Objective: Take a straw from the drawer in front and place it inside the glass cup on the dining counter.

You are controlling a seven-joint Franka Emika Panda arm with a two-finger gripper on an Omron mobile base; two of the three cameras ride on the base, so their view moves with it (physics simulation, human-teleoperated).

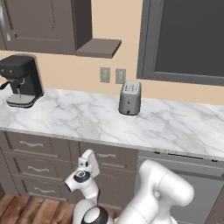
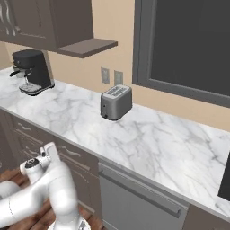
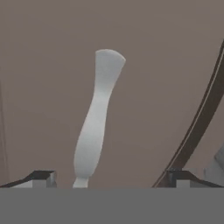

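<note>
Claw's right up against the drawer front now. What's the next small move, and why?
Probably ease straight forward and shut on the curved silver bar handle. It lies between the open claw tips, against the dark grey-brown panelled drawer front, which looks closed, so the straw can't be reached yet.

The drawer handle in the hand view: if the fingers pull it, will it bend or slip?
The handle looks like a solid curved silver bar fixed to the drawer front, so probably stiff. Its smooth, rounded surface may let the open gripper slide along it.

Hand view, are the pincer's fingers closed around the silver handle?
No, the pincer is open, its fingertips apart, the handle between them untouched.
</note>
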